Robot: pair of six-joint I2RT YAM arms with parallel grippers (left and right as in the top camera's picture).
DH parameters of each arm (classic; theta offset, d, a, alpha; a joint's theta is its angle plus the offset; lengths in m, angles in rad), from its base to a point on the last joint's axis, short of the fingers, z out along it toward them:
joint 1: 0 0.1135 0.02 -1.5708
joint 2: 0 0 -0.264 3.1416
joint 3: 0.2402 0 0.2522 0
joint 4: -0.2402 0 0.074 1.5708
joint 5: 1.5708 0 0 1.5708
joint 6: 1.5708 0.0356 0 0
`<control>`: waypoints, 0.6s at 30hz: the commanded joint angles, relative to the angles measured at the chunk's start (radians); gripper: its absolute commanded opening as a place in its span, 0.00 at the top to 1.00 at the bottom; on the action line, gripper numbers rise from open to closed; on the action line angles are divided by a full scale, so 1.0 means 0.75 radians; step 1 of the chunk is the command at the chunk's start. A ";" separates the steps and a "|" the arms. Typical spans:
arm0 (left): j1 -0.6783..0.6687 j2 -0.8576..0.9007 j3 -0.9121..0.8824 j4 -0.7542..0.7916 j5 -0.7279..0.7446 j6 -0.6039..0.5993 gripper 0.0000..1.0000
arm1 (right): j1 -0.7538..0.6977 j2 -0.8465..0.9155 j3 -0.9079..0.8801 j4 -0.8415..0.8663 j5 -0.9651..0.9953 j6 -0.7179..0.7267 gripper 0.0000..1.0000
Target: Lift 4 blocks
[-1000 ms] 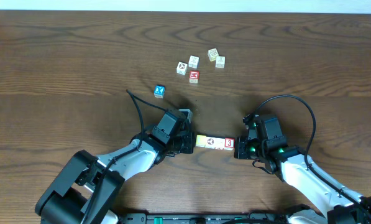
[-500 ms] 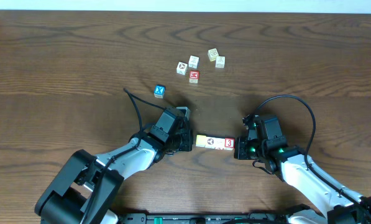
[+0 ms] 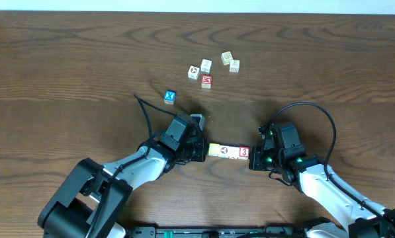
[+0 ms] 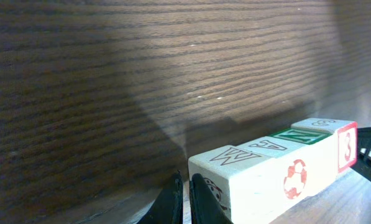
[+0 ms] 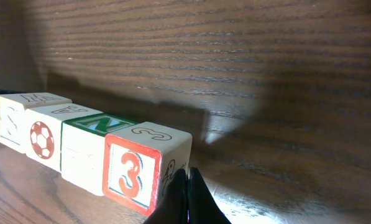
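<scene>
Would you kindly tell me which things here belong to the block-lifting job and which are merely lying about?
In the job: row of four blocks; left gripper and right gripper, shut, at its ends.
Lying about: blue X cube; red cube; four pale cubes.

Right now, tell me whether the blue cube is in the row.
No, the blue cube sits alone on the table, apart from the row.
</scene>
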 commanded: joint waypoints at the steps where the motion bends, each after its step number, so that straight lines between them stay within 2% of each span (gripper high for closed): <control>1: 0.006 0.017 0.009 0.010 0.066 0.044 0.92 | 0.016 -0.013 0.027 0.020 -0.031 0.003 0.99; 18: -0.038 0.018 0.009 0.010 0.071 0.042 0.93 | 0.016 -0.013 0.027 0.083 -0.038 -0.068 0.99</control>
